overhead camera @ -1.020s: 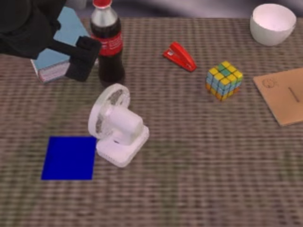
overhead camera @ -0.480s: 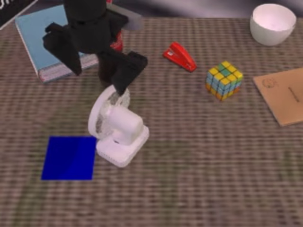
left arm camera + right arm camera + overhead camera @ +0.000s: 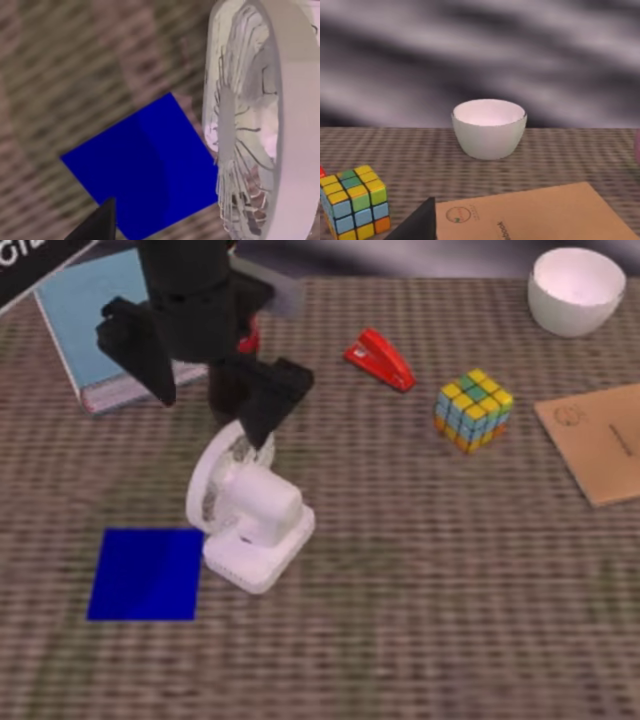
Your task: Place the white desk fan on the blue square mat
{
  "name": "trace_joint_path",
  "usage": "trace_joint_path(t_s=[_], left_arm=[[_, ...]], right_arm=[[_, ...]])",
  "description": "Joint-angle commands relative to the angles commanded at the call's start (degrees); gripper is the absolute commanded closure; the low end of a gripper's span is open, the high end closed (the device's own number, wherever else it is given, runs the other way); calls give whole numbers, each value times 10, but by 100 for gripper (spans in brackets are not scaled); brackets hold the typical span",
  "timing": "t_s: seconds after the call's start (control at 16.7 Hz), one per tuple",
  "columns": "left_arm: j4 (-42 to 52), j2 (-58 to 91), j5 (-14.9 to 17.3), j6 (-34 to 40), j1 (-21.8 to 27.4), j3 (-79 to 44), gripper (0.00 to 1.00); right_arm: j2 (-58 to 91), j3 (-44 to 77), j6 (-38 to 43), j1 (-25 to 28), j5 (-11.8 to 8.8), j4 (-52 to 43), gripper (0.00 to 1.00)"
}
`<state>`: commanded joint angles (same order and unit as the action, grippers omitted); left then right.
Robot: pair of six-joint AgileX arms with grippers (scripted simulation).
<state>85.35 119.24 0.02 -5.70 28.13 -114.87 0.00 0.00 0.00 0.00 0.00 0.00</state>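
The white desk fan [image 3: 250,515] stands left of the table's middle, its round cage [image 3: 260,115] facing the left side. The blue square mat [image 3: 146,573] lies flat just left of the fan's base, and the left wrist view shows this mat [image 3: 145,170] beside the cage. My left gripper [image 3: 205,380] hangs open above the far rim of the cage, apart from it, one black finger [image 3: 270,400] over the cage top and the other [image 3: 140,355] farther left. My right gripper is outside the top view; one of its fingertips [image 3: 417,225] shows in the right wrist view, holding nothing.
A cola bottle [image 3: 232,400] stands behind the fan, mostly hidden under my left arm. A light-blue book [image 3: 85,320] lies at the far left. To the right are a red stapler [image 3: 380,360], a colour cube [image 3: 472,410], a white bowl [image 3: 577,290] and a brown notebook [image 3: 600,440].
My left arm swung in from the far left corner to a spot over the bottle and the fan's cage, its fingers spread. The fan and the mat have not moved.
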Motion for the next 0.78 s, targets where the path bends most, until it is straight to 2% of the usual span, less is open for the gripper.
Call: trace_joint_path(t_s=[0.3,0.6,0.78], left_arm=[[-86,-8,0,0,0,97,0],[-96,-9,0,0,0,107,0],[-96,-9,0,0,0,107,23]], right_arm=[[0,0,0,0,0,0,0],[0,0,0,0,0,0,0],[0,0,0,0,0,0,0]])
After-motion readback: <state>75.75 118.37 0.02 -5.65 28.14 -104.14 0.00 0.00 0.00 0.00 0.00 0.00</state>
